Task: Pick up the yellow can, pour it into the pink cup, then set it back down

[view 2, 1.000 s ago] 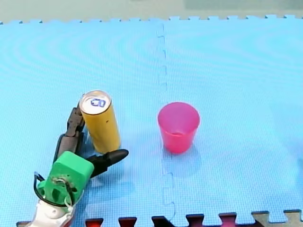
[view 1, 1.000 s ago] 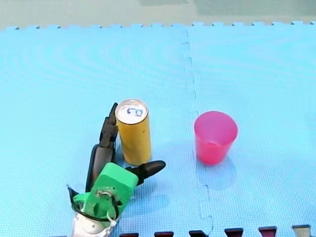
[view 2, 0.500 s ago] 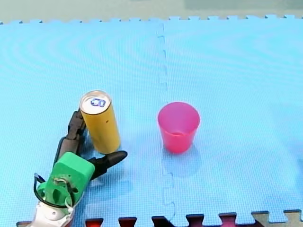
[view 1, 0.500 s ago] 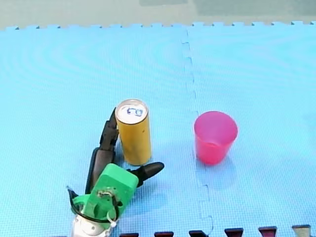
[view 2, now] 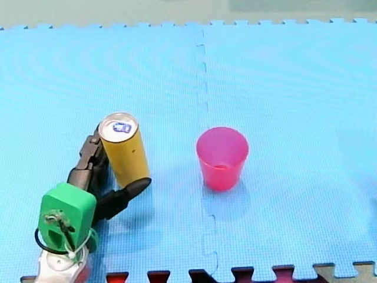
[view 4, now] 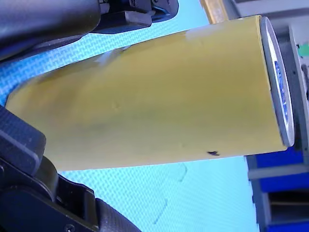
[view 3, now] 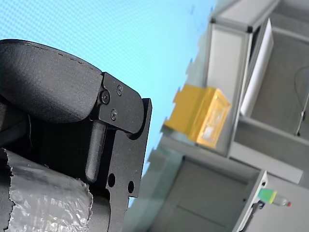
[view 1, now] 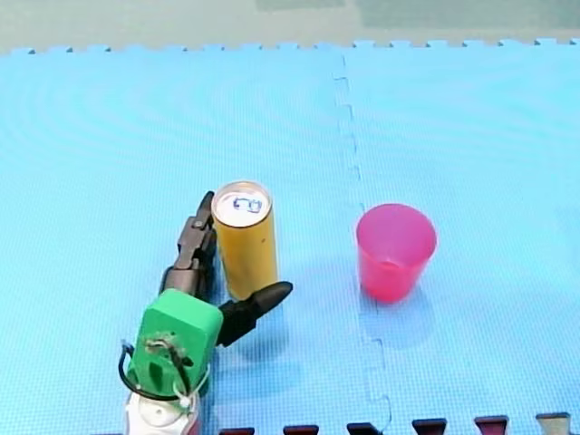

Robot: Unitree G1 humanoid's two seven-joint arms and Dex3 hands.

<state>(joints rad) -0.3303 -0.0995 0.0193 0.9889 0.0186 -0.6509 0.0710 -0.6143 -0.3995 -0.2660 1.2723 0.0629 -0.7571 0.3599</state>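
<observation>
— Place of the tall yellow metal can (view 1: 245, 245)?

— Left of centre in the head views, upright on the blue foam puzzle mat (view 1: 453, 118). Silver top with a blue mark facing up.

— And the pink plastic cup (view 1: 395, 252)?

— Right of centre, about level with the can and well apart from it. Upright, mouth open upward, just beside the mat's seam on its right.

— State of the left hand (view 1: 195, 276)?

— In from the lower left corner, closed narrowly round the can's lower half. Black fingers (view 1: 197, 237) laid along the can's left side, thumb (view 1: 265, 298) across the front at its foot. Green block (view 1: 177, 331) on the wrist behind.

— Same up close?

— Yes, in the second wrist view: yellow can wall between black hand parts on both sides, apparently touching. Firmness of the grip impossible to tell. Can seemingly seated on the mat, not raised.
</observation>
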